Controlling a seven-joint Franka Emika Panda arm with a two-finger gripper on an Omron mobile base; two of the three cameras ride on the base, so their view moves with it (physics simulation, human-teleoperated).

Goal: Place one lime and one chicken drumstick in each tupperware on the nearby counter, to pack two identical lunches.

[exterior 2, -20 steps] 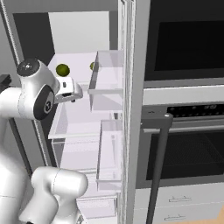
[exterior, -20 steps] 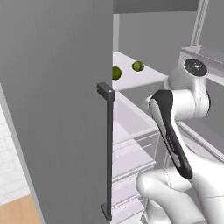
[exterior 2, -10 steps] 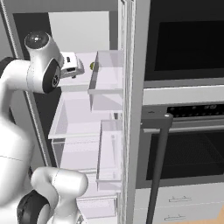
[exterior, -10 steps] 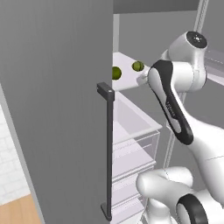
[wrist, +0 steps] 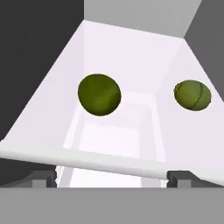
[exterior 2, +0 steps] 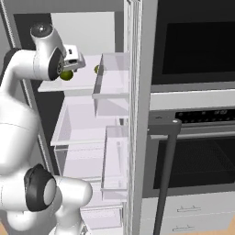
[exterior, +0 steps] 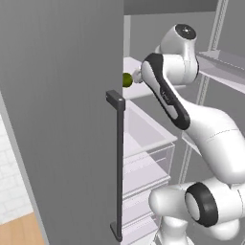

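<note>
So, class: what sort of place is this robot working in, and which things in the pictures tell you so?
Most likely a kitchen. The arm reaches into an open fridge with pale shelves holding two limes, clear drawers sit below, and a built-in oven stands beside it.

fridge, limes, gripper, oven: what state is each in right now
fridge door: swung open
near lime: resting on the fridge shelf, untouched
far lime: resting on the same shelf, apart from the first
gripper: open, short of the limes
oven door: closed
</note>
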